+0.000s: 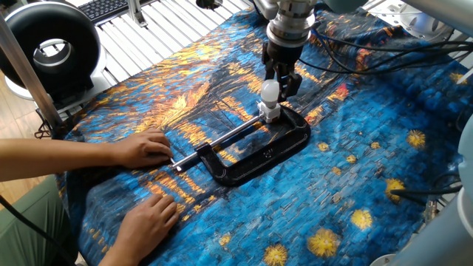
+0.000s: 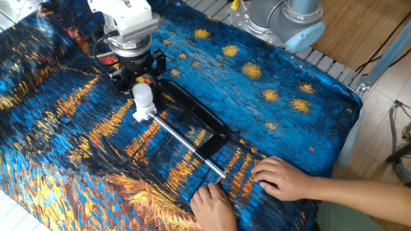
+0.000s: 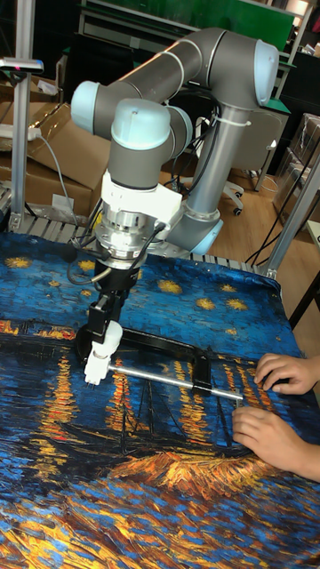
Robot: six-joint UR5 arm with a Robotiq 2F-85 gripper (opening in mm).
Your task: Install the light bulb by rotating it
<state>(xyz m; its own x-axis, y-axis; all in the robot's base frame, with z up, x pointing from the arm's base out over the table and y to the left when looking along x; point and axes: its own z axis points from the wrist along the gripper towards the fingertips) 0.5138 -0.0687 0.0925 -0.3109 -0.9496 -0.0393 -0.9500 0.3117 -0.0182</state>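
The light bulb (image 1: 271,91) (image 2: 142,96) (image 3: 112,338) is a small white globe standing slightly tilted on a white socket block (image 1: 269,113) (image 2: 144,115) (image 3: 95,365). The block sits at the jaw end of a black C-clamp (image 1: 266,155) (image 2: 205,122) (image 3: 169,340) lying flat on the patterned cloth. My gripper (image 1: 279,83) (image 2: 140,82) (image 3: 107,324) points straight down over the bulb. Its black fingers flank the top of the globe and appear shut on it; the contact itself is partly hidden.
A person's two hands (image 1: 144,148) (image 2: 282,176) (image 3: 284,369) rest on the cloth by the clamp's screw handle. A black ring light (image 1: 48,48) stands at the far left. Cables (image 1: 384,44) trail over the cloth behind the arm.
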